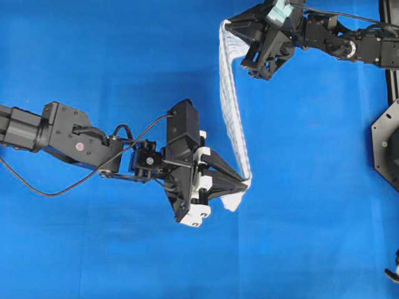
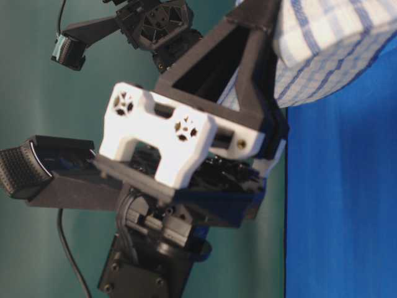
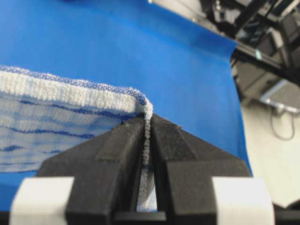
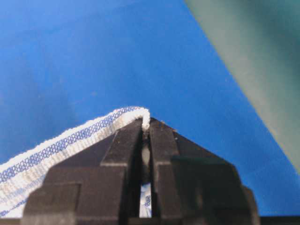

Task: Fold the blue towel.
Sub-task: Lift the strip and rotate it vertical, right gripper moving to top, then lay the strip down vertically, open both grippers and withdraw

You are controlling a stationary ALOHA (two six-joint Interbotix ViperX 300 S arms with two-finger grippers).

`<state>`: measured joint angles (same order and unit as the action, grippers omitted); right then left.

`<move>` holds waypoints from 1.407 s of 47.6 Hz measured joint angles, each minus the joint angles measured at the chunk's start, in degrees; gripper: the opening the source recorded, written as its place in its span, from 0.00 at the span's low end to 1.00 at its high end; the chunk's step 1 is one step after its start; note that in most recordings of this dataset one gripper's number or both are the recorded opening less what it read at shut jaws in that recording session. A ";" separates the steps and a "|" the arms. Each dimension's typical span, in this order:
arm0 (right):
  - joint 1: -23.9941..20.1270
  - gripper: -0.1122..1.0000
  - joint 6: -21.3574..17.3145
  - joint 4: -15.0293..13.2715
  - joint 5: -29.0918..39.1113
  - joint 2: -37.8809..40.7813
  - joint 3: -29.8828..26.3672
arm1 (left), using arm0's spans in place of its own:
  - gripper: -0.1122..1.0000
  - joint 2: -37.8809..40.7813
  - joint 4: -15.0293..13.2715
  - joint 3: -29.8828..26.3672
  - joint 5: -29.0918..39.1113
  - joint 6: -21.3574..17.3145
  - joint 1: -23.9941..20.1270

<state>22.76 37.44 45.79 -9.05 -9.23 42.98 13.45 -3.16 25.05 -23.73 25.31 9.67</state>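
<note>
Towel: your white, blue-striped towel (image 1: 231,99) hangs off the blue sheet (image 1: 93,56), strung as a narrow band between both claws.
Left gripper (image 1: 247,182): clamped tight on the near corner hem, so that end can't slip.
Right gripper (image 1: 228,26): pinched onto the far corner likewise.
Reason: holding two corners of one edge keeps it taut, likely ready for you to lay it over in a fold.

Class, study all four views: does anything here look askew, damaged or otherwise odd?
Nothing stands out. The white, blue-striped towel hangs stretched between the left gripper and the right gripper, each shut on a corner, above the blue sheet. No tear or snag shows.
</note>
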 measured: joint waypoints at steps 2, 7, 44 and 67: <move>0.09 0.07 0.00 0.00 0.00 0.26 0.00 | 0.13 0.26 0.00 -0.09 -0.79 0.00 0.00; 0.35 0.07 0.00 0.00 0.00 1.58 -0.18 | 0.13 1.14 0.00 0.09 -2.37 0.00 -0.18; 0.62 0.07 0.00 -0.53 4.57 17.40 -11.87 | 0.18 2.29 -11.34 13.18 -10.11 -0.09 2.11; -0.79 0.08 0.00 -0.62 4.92 24.70 -19.51 | 0.40 -1.32 -18.02 20.39 -11.25 0.18 6.50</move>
<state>21.97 37.44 45.18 -4.13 15.47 23.47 12.13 -21.18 45.44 -34.98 25.49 16.17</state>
